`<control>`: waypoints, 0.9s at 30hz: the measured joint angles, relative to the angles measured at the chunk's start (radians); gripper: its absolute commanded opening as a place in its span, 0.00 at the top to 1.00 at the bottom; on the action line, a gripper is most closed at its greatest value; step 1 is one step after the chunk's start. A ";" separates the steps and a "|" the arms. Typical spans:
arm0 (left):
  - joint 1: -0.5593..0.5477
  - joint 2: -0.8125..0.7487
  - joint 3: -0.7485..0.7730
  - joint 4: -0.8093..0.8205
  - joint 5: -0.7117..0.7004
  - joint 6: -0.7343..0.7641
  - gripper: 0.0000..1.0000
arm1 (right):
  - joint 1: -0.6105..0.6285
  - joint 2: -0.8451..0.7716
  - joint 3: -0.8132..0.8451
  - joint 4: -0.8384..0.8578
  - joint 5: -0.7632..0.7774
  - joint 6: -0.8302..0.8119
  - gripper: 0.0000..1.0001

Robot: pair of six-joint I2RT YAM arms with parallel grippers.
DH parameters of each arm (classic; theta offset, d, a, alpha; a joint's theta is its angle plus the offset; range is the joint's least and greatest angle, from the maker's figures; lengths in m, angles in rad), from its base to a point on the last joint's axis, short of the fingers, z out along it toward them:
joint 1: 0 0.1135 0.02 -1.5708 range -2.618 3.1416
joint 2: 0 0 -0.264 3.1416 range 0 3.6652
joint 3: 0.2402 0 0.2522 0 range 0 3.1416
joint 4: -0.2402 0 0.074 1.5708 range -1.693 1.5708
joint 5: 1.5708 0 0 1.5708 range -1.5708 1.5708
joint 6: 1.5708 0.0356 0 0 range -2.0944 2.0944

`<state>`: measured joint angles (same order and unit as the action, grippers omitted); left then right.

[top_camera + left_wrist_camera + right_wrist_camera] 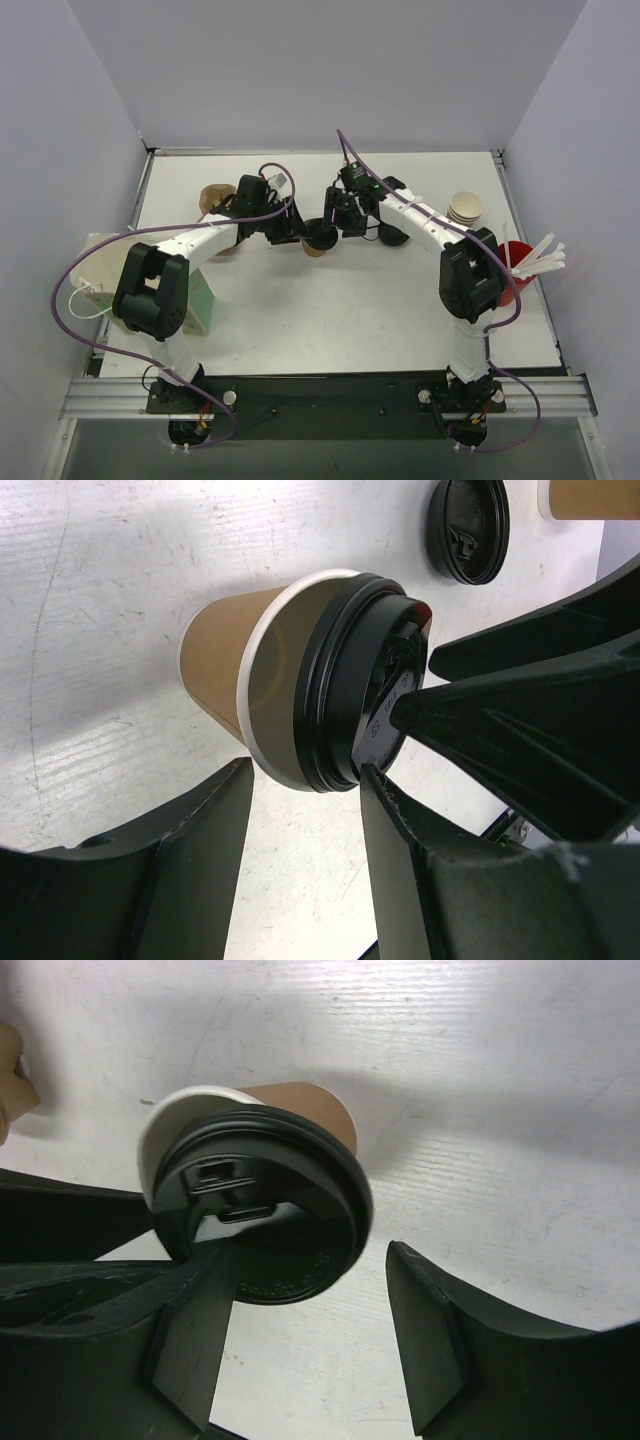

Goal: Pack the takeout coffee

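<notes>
I'm watching the takeout coffee (225, 665) sitting upright on the surface (350, 320), black lid (270, 1210) askew on top. The left jaws and right jaws are hanging spread beside it, one right finger (190, 1330) touching the lid's rim.

Bright, even light from above — soft shadows on the table (350, 320).
</notes>
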<state>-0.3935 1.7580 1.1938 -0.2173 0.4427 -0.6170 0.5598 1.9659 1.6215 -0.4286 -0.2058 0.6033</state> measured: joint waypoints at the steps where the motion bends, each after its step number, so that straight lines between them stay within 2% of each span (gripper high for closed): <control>1: 0.000 0.000 0.000 0.000 -0.001 0.000 0.44 | -0.005 -0.008 -0.018 0.010 0.000 0.002 0.44; 6: -0.002 0.006 0.000 -0.001 -0.012 0.000 0.44 | -0.025 -0.025 -0.073 0.051 -0.015 0.011 0.46; 13: -0.003 0.010 0.000 -0.003 -0.017 0.000 0.44 | -0.037 -0.025 -0.088 0.098 -0.042 0.029 0.55; 27: -0.004 0.011 0.037 -0.014 -0.020 0.001 0.44 | -0.035 -0.021 -0.039 0.097 -0.050 0.037 0.57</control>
<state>-0.3977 1.7687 1.2304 -0.2317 0.4225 -0.6163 0.5251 1.9450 1.5826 -0.3317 -0.2554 0.6407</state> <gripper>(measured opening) 0.565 0.434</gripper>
